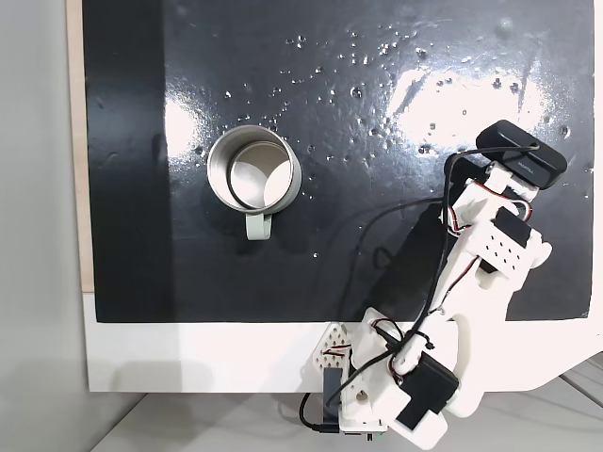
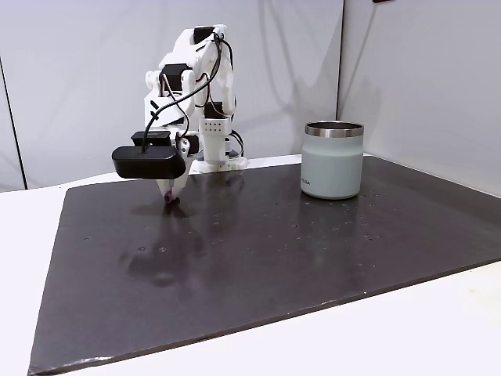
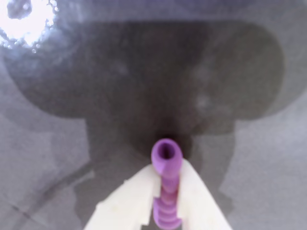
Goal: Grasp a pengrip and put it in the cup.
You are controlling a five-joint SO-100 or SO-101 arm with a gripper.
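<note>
In the wrist view my gripper (image 3: 166, 184) is shut on the purple ribbed pengrip (image 3: 166, 158), whose hollow end sticks out past the white fingers (image 3: 128, 201) just above the dark mat. In a fixed view from the side, the gripper (image 2: 171, 196) hangs low over the mat with the pengrip (image 2: 169, 201) at its tip, well left of the cup (image 2: 332, 159). The cup (image 1: 254, 169) stands upright in a fixed view from above, metal inside showing, its stubby handle toward the front edge; the arm's camera housing (image 1: 519, 149) sits far to its right and hides the gripper.
A glossy black mat (image 1: 358, 273) covers most of the white table (image 1: 188, 358). The arm's base (image 1: 396, 395) is at the front edge in that top view. Open mat lies between gripper and cup (image 2: 258, 211).
</note>
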